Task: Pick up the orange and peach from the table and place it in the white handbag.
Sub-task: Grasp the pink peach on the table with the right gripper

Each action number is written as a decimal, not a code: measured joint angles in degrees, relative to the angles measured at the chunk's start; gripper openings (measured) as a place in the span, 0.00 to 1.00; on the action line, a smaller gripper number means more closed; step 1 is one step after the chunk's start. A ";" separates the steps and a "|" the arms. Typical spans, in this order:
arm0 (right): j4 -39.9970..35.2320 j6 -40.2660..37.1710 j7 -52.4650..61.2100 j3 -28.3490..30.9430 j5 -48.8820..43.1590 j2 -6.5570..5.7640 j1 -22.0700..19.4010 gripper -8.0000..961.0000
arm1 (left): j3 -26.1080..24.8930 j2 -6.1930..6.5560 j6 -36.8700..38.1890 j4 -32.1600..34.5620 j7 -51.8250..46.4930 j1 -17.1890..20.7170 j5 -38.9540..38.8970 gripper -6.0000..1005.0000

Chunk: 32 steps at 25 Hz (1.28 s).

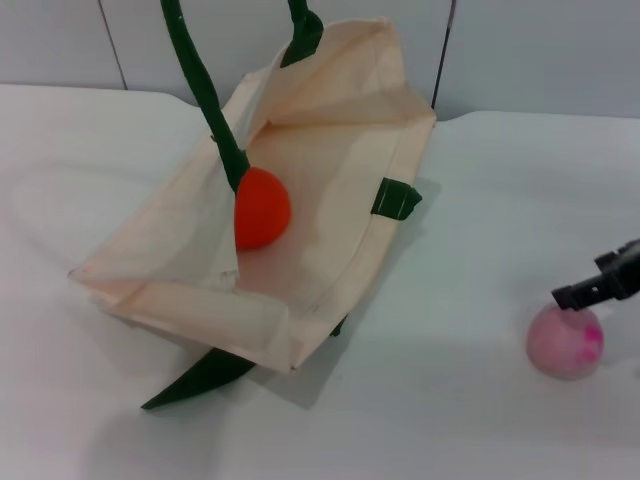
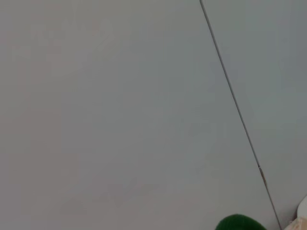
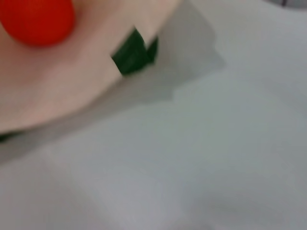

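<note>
The orange (image 1: 261, 207) lies inside the white handbag (image 1: 330, 180), which rests on its side on the table with its mouth open. One green handle (image 1: 205, 90) rises out of the top of the head view. The peach (image 1: 566, 341) sits on the table at the right, outside the bag. My right gripper (image 1: 578, 295) reaches in from the right edge, its dark tip just above the peach. The right wrist view shows the orange (image 3: 37, 19) on the bag's fabric (image 3: 62, 81) beside a green strap tab (image 3: 134, 52). My left gripper does not show.
A white table (image 1: 450, 420) carries everything, with a grey panelled wall (image 1: 540, 50) behind it. The left wrist view shows that wall (image 2: 120, 110) and a bit of green handle (image 2: 240, 223). A green strap (image 1: 200, 375) sticks out under the bag's near corner.
</note>
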 joint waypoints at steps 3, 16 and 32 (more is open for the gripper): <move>0.00 1.22 0.47 0.15 -1.48 0.00 0.07 0.91 | 0.06 0.00 0.00 0.00 0.01 -0.17 0.01 0.12; -0.11 4.73 0.97 0.35 1.66 0.09 0.00 0.91 | 0.09 0.04 0.07 0.01 0.15 0.12 0.17 0.12; 4.19 3.84 0.44 0.35 1.64 0.17 0.14 0.89 | 0.18 0.15 0.06 0.08 -0.07 -0.24 0.26 0.13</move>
